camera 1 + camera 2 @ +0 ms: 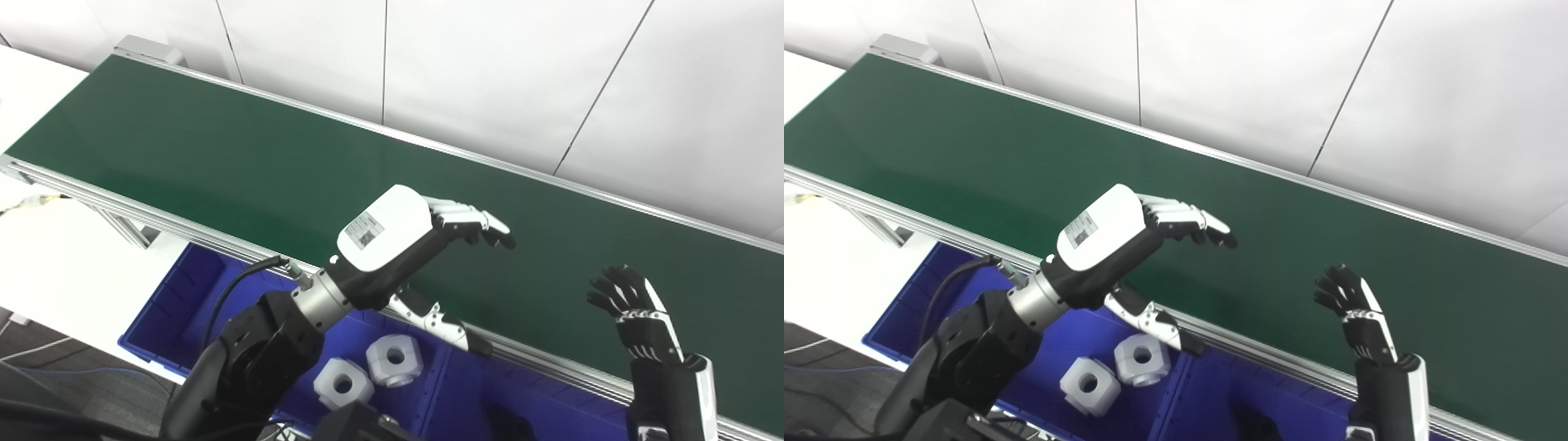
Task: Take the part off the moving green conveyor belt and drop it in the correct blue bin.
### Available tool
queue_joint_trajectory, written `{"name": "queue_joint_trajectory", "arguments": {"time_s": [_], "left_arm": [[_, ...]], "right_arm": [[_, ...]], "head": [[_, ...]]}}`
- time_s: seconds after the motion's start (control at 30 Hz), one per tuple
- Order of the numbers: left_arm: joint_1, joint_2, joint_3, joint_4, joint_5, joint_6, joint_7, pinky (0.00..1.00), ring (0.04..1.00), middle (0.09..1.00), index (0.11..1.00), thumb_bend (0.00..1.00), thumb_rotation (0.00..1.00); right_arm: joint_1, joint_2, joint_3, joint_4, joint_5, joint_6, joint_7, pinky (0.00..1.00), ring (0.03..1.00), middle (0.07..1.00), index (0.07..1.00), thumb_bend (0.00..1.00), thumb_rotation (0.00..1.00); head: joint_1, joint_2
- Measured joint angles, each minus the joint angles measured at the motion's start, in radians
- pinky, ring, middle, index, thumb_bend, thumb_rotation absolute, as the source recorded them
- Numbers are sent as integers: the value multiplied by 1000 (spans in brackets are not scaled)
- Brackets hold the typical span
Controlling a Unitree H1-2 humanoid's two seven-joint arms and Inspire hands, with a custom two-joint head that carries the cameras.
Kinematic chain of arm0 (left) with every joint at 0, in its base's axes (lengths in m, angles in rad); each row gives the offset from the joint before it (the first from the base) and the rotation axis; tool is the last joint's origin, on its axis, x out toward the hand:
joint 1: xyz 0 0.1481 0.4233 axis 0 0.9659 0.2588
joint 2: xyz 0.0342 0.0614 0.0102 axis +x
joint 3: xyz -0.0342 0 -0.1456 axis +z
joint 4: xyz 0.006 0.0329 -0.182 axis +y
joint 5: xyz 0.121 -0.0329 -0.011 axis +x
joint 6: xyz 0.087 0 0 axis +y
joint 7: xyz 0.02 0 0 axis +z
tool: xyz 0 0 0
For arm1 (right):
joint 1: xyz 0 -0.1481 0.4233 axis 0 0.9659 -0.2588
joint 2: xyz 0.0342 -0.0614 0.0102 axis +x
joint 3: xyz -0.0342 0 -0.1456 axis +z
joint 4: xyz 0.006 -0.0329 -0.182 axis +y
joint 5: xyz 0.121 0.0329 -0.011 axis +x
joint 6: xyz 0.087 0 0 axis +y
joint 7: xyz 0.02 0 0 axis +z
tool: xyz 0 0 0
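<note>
From my station I see my left hand (pixel 404 236) raised over the near edge of the green conveyor belt (pixel 245 159), fingers stretched forward and thumb hanging apart, holding nothing; just below its wrist two white parts (pixel 367 370) lie touching each other in the blue bin (pixel 184 300). To its right, my right hand (pixel 1356 312) stands upright above the belt, fingers spread and empty

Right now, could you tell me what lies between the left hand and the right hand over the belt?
Only bare green conveyor belt lies between the left hand and the right hand; no part shows there, in either eye view.
</note>
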Motion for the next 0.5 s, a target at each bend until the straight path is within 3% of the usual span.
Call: {"name": "queue_joint_trajectory", "arguments": {"time_s": [0.27,0.43,0.5], "left_arm": [[-47,10,24,20,-72,7,0,476,579,643,669,767,607],[7,-8,21,18,-98,25,1,502,596,653,676,790,577],[42,-30,19,19,-144,29,18,511,605,654,673,777,582]], "right_arm": [[-12,43,2,-5,-31,1,-10,744,838,881,898,984,974],[-3,39,11,-5,-34,13,-9,762,838,879,894,980,957],[11,37,12,-11,-40,18,-9,765,837,873,891,974,976]], "head": [[-32,-5],[-68,5],[-145,15]]}}
